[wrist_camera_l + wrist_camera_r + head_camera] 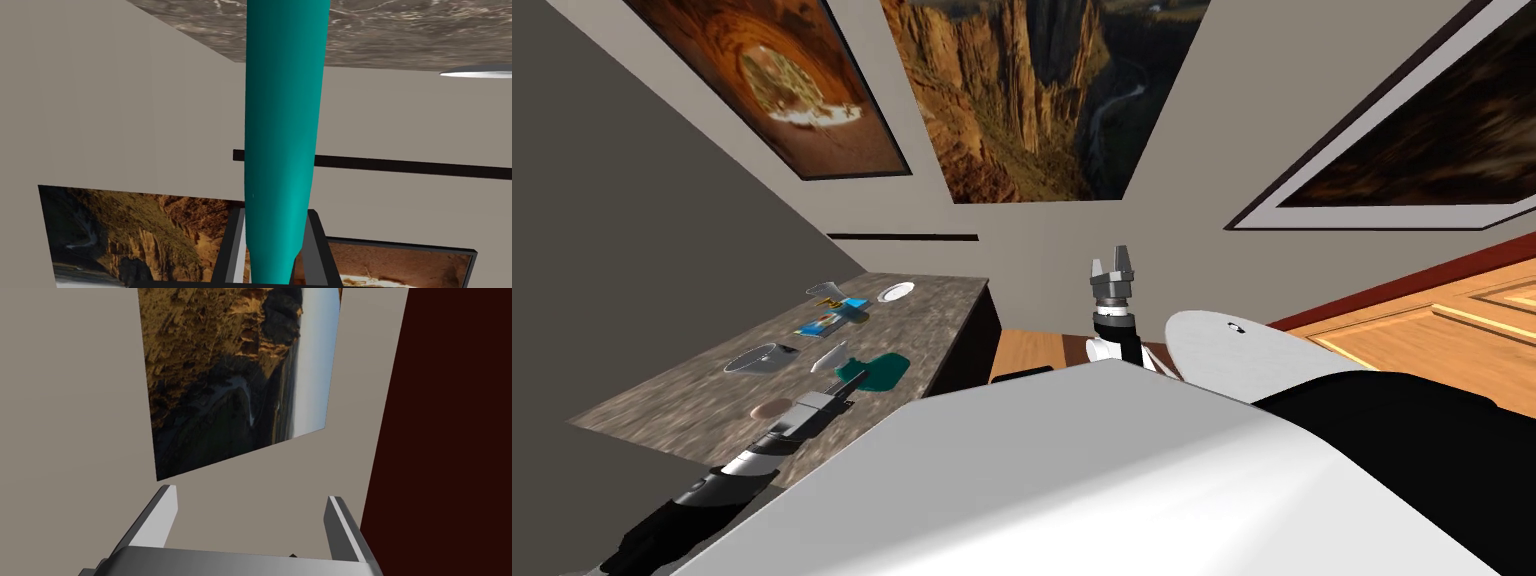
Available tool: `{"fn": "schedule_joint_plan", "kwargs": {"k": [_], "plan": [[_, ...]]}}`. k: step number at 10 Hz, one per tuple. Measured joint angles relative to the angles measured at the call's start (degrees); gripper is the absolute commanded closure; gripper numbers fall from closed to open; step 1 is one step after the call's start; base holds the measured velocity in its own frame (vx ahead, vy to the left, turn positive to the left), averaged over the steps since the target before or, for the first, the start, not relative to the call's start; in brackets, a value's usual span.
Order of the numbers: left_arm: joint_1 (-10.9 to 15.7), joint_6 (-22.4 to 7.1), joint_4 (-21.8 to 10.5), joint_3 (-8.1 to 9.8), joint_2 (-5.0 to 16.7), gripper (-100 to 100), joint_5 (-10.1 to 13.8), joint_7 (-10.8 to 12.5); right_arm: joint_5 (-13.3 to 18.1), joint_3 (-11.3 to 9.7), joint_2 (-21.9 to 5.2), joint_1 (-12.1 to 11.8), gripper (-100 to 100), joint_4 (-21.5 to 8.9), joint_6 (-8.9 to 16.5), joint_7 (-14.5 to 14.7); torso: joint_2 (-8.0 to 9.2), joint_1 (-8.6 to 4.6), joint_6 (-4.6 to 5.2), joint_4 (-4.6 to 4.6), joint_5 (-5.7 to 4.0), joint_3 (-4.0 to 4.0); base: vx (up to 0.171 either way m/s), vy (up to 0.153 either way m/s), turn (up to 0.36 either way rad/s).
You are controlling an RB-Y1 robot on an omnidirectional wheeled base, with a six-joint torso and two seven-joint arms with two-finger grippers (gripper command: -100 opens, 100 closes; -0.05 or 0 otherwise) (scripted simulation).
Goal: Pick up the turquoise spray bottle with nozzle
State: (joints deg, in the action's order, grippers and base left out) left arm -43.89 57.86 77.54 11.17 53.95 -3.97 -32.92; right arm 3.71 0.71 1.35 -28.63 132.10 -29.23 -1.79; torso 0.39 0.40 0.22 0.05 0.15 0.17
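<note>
At the near edge of the mottled stone counter (pixel 662 405), on my left, the turquoise spray bottle (pixel 884 371) is sitting in the left gripper (pixel 276 220). The fingers (pixel 239 250) are pressing against both sides of its narrower end. I cannot tell whether it is touching the surface. The left arm is reaching low and forward, forearm almost straight. The right gripper (pixel 1115 262) is pointing up at the wall, blades standing apart.
</note>
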Motion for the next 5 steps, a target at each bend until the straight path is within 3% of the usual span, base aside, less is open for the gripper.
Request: {"fn": "schedule_joint_plan", "kwargs": {"k": [2, 5], "plan": [[3.16, -3.51, 1.19, -0.65, -1.19, 100, -2.39, 1.83, 0.00, 0.00, -0.01, 0.01, 0, -0.01, 0.00, 0.00, 0.18, 0.43, 0.05, -0.05, 0.35, 0.06, -0.208, 0.133, -0.173], [6.62, -7.89, 1.83, -1.40, -2.46, 100, -5.18, 3.68, 0.00, 0.00, 0.00, 0.00, 0, 0.00, 0.00, 0.00, -0.12, 0.62, -0.04, -0.31, 0.69, -0.21, -0.116, 0.060, -0.099]]}}
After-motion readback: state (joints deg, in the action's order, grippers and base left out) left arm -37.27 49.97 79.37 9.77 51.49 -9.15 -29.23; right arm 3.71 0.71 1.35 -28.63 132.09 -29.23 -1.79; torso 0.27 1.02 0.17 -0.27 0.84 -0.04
